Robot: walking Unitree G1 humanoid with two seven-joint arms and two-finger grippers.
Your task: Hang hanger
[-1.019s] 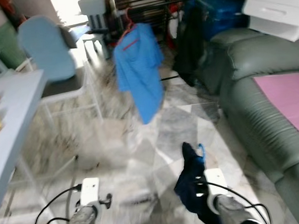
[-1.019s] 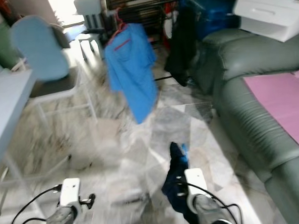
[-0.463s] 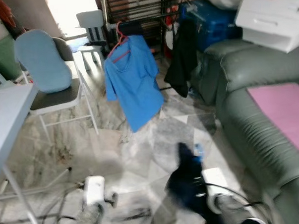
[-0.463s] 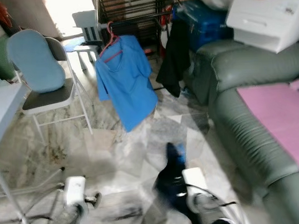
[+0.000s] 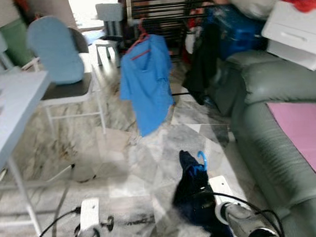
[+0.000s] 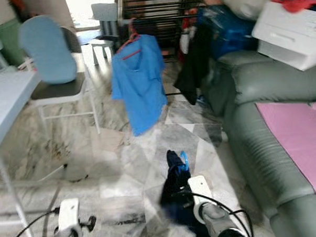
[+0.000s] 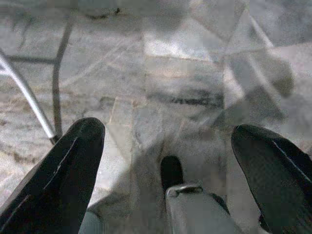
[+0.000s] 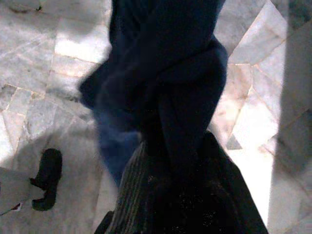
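My right gripper (image 8: 171, 163) is shut on a dark navy garment (image 5: 191, 193) that hangs on a blue hanger, whose hook (image 5: 202, 159) sticks up above the cloth. The garment drapes over the fingers and hides them, low at the right over the marble floor. A black drying rack (image 5: 163, 8) stands at the far end of the room. On it hang a blue shirt (image 5: 146, 82) on a red hanger and a black garment (image 5: 202, 59). My left gripper (image 7: 168, 151) is open over the bare floor, low at the left.
A grey-green sofa (image 5: 284, 123) with a pink mat runs along the right, with a white box (image 5: 296, 31) above it. A chair with a blue cushion (image 5: 61, 60) and a light table (image 5: 10, 109) stand at the left. Open floor lies between me and the rack.
The whole picture has shifted and blurred, so the camera moved. The navy garment stays in my right gripper and has swung a little. The left gripper has moved.
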